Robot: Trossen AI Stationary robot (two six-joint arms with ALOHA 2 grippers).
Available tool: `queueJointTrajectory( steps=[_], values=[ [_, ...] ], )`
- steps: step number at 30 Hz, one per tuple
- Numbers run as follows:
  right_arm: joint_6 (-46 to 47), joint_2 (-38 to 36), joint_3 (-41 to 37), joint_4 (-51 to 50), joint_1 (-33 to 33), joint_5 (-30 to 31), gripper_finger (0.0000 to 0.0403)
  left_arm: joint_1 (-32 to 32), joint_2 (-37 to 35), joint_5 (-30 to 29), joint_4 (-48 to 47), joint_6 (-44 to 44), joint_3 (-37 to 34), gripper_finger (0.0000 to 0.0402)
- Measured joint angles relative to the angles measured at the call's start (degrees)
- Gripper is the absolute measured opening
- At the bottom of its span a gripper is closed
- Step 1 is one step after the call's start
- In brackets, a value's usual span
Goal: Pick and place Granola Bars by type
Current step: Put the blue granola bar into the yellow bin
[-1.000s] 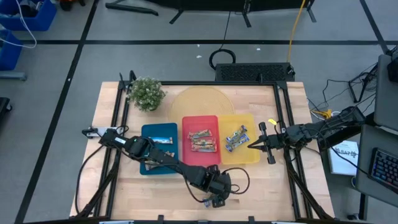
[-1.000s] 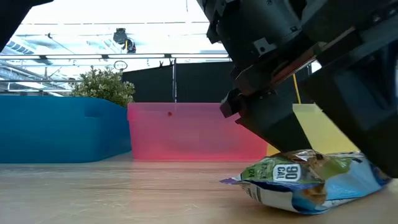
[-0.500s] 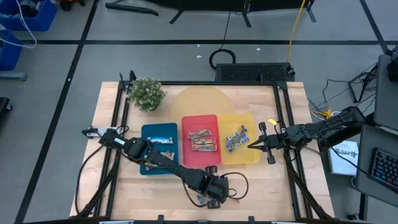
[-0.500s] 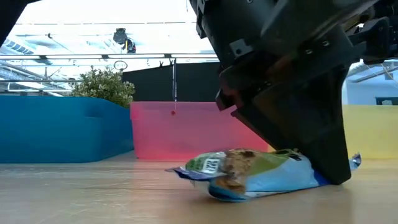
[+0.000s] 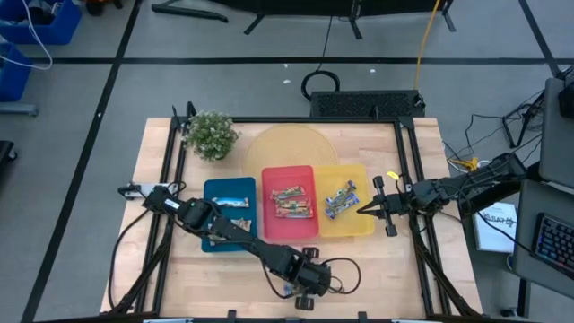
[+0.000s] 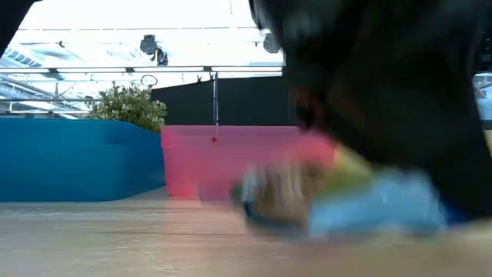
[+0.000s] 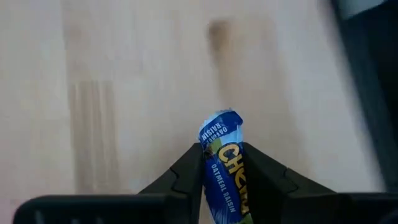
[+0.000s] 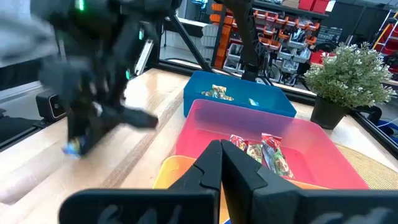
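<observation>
The left gripper (image 7: 222,163) is pinching a blue oatmeal raisin granola bar (image 7: 224,171) between its fingers, near the table's (image 5: 377,269) front edge, in front of the red tray (image 5: 289,172); the right gripper (image 5: 362,209), fingers closed, is waiting beside the yellow tray (image 5: 359,226).

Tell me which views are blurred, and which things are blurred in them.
Low view: the dark arm and blue granola bar smear. Right wrist view: the left tool is blurred. Left wrist view: the bar is sharp. High view: sharp.
</observation>
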Motion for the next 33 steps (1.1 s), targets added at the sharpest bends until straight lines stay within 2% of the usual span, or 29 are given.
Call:
queueJointTrajectory(
  steps=[8,14,19,24,29,33],
  values=[
    [-0.1,0.0,0.0,0.0,0.0,0.0,0.0,3.3,-6.8,-1.7,3.4,7.8,0.8,0.0097],
    [-0.3,0.0,0.0,0.5,0.0,0.0,0.0,10.4,-11.2,-2.3,3.6,18.0,1.0,0.0097],
    [-0.4,0.0,0.0,0.6,0.0,0.0,0.0,19.1,-11.3,-1.8,6.0,23.9,0.9,0.0097],
    [-1.5,0.0,0.0,0.9,0.0,0.0,0.0,26.8,-9.6,3.2,9.7,26.8,1.0,0.0097],
    [-3.4,0.0,0.0,0.9,0.0,0.0,0.0,30.6,-6.8,8.4,13.6,30.9,0.9,0.0097],
    [-3.9,0.0,0.0,1.4,0.0,0.0,0.0,32.3,-4.0,8.6,13.3,32.5,1.0,0.0097]
  ],
)
